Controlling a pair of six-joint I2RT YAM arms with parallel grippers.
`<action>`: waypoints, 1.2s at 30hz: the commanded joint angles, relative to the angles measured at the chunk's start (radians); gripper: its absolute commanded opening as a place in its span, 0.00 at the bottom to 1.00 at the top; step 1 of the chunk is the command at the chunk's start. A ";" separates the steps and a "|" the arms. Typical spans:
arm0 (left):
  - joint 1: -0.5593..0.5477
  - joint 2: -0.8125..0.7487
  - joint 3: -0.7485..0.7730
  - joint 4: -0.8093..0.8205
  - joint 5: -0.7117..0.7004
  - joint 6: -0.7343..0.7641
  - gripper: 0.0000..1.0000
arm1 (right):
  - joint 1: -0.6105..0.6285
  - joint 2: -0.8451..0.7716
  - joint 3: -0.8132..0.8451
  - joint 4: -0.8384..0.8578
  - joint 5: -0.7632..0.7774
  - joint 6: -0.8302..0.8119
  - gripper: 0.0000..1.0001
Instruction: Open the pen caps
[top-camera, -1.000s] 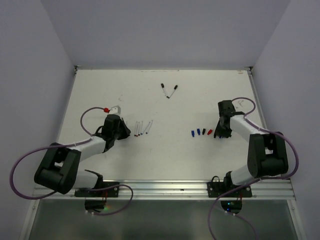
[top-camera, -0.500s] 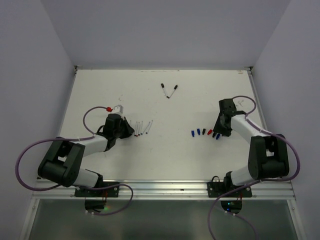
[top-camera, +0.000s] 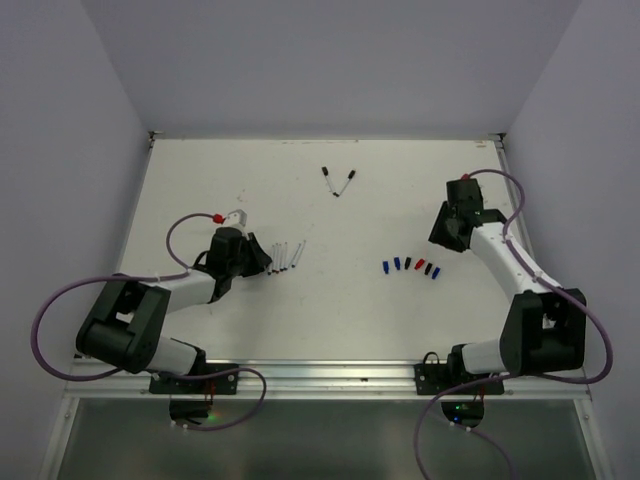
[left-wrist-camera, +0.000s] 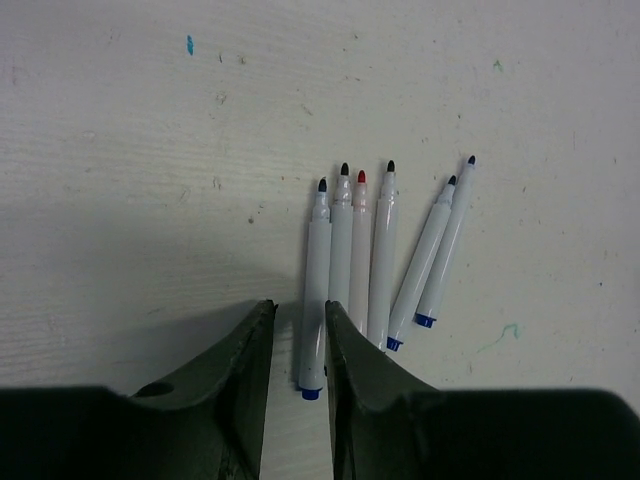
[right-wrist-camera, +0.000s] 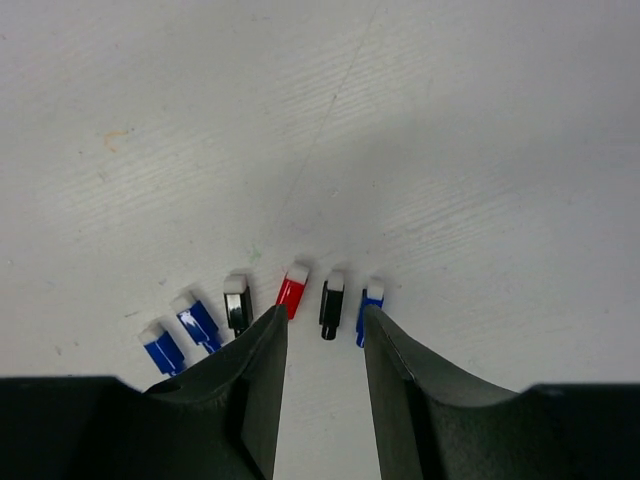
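Several pen caps (right-wrist-camera: 292, 290), blue, black and red, lie in a row on the white table (top-camera: 330, 300); in the top view this row of caps (top-camera: 412, 267) is right of centre. My right gripper (right-wrist-camera: 322, 325) hovers open over the row, with nothing between its fingers. It is also seen from above (top-camera: 440, 238), raised and a little behind the row. Several uncapped white pens (left-wrist-camera: 380, 250) lie side by side at the left, the group (top-camera: 285, 256) also visible from the top. My left gripper (left-wrist-camera: 298, 315) is open, and the leftmost pen (left-wrist-camera: 316, 290) lies loose on the table between its fingers.
Two capped pens (top-camera: 338, 181) lie in a V at the back centre of the table. A small white part with a red tip (top-camera: 226, 216) is mounted on the left arm's wrist. White walls enclose the table on three sides.
My left gripper has opened, leaving a pen barrel on the table beside the others. The right gripper has opened, left a blue cap at the row's right end, and risen back from the row.
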 joint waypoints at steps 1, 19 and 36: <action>0.008 -0.019 -0.016 -0.012 -0.019 -0.005 0.31 | -0.004 -0.050 0.059 -0.019 -0.053 -0.029 0.40; 0.008 -0.131 0.002 -0.001 0.000 0.010 0.36 | 0.290 0.520 0.642 0.217 -0.223 -0.146 0.40; 0.008 -0.188 0.022 -0.019 -0.020 0.012 0.38 | 0.338 1.125 1.343 0.165 -0.254 -0.285 0.42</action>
